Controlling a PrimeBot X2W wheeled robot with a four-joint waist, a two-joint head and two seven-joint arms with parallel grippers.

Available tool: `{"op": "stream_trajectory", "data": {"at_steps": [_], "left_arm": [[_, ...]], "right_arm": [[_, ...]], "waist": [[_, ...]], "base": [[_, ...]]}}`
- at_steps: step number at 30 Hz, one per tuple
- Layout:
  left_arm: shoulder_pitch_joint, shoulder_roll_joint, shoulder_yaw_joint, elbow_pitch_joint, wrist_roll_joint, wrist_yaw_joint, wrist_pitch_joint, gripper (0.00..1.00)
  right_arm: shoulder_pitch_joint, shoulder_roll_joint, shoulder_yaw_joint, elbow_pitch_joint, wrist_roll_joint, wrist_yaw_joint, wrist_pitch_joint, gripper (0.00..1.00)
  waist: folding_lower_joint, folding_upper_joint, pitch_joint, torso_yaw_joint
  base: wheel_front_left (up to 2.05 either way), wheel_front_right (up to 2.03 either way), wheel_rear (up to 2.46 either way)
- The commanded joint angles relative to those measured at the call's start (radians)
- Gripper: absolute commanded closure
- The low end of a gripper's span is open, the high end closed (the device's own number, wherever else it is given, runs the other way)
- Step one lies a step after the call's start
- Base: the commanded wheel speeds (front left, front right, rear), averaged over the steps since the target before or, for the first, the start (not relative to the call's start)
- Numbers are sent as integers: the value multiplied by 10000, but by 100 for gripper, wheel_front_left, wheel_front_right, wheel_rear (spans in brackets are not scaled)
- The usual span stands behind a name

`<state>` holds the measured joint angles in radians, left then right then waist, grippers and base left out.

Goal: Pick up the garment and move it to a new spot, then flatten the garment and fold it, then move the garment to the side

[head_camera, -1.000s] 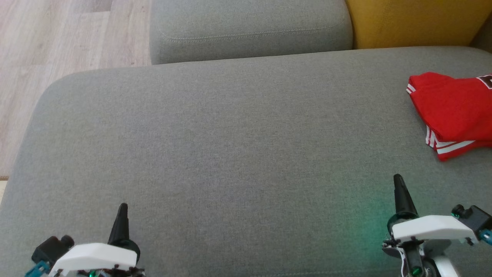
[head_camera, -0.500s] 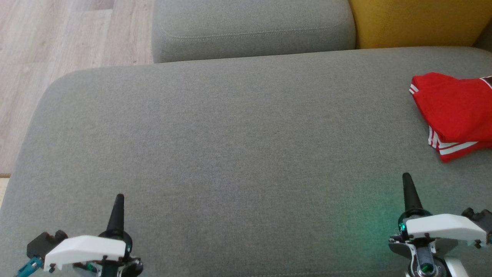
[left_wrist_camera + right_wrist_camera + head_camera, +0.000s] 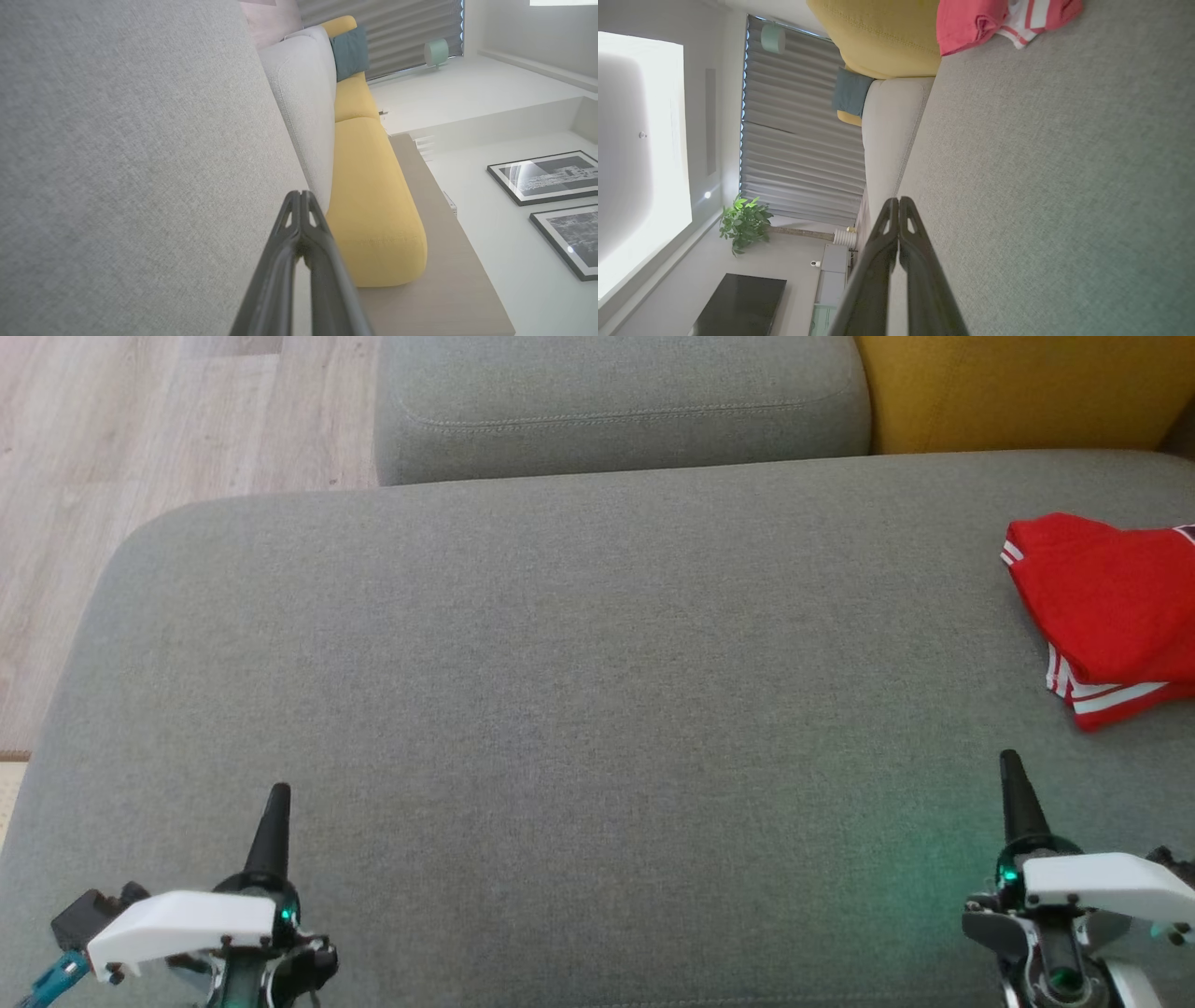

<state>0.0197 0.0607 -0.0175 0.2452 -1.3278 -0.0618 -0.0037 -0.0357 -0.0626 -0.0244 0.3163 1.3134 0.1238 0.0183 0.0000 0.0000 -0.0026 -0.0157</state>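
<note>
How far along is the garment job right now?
Done, by the look of it: the red garment lies folded at the right side of the grey cushion. In hand: nothing; the left pincer and right pincer are shut, empty and apart from it. Left: probably nothing, though the head view cuts off the garment's right part.

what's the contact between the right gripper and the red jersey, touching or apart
Apart. The head view shows bare grey sofa cushion between the shut right gripper and the folded red jersey.
</note>
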Motion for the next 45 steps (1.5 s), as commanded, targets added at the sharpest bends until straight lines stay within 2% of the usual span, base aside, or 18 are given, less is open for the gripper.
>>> {"op": "stream_trajectory", "data": {"at_steps": [1,27,45], "left_arm": [[-582,176,371,-252,-341,-127,109,100],[-1247,159,948,-17,-3113,-688,876,100],[-1252,108,1020,-13,-3052,-688,934,100]], "right_arm": [[-596,-121,49,-421,389,55,78,100],[-696,-86,-605,-732,3193,69,717,100],[-701,-43,-665,-728,3142,69,765,100]], "waist": [[0,0,4,11],[0,0,58,157],[0,0,58,157]], "base": [[0,0,0],[0,0,0],[0,0,0]]}}
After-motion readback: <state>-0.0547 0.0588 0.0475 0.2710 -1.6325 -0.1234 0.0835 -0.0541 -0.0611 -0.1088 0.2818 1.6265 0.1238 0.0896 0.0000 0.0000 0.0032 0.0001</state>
